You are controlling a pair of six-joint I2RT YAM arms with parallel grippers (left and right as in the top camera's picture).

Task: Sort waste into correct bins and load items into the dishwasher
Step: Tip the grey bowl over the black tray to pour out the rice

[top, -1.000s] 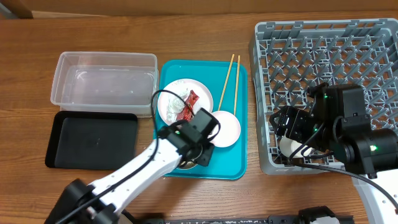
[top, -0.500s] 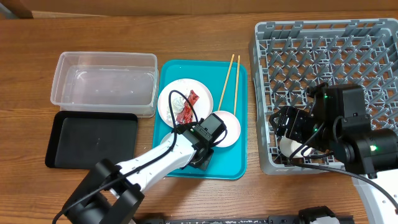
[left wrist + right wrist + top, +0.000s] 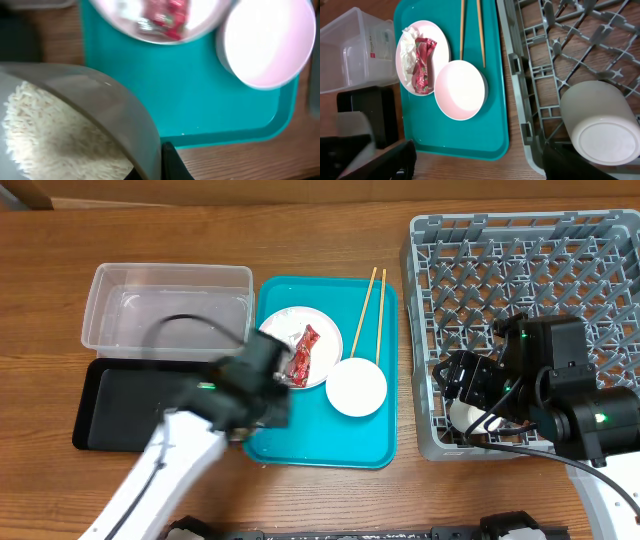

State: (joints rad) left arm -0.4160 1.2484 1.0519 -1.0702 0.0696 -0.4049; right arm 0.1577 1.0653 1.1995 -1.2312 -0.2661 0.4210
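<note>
Non-task items: one teal tray, the table, one odd corner.

Teal tray (image 3: 322, 438) lies flat on the brown wood-grain table (image 3: 300, 230), a little left of centre in the overhead view, long side running away from me. It is rectangular with rounded corners, a low raised rim and a glossy face. My left wrist view shows its near rim (image 3: 235, 134) with bare table (image 3: 240, 160) just past it. My right wrist view has the same tray (image 3: 451, 136), with a narrow strip of table (image 3: 513, 120) along its right side. A pale wooden corner (image 3: 24, 192) pokes in at far left; can't tell what it is.
</note>
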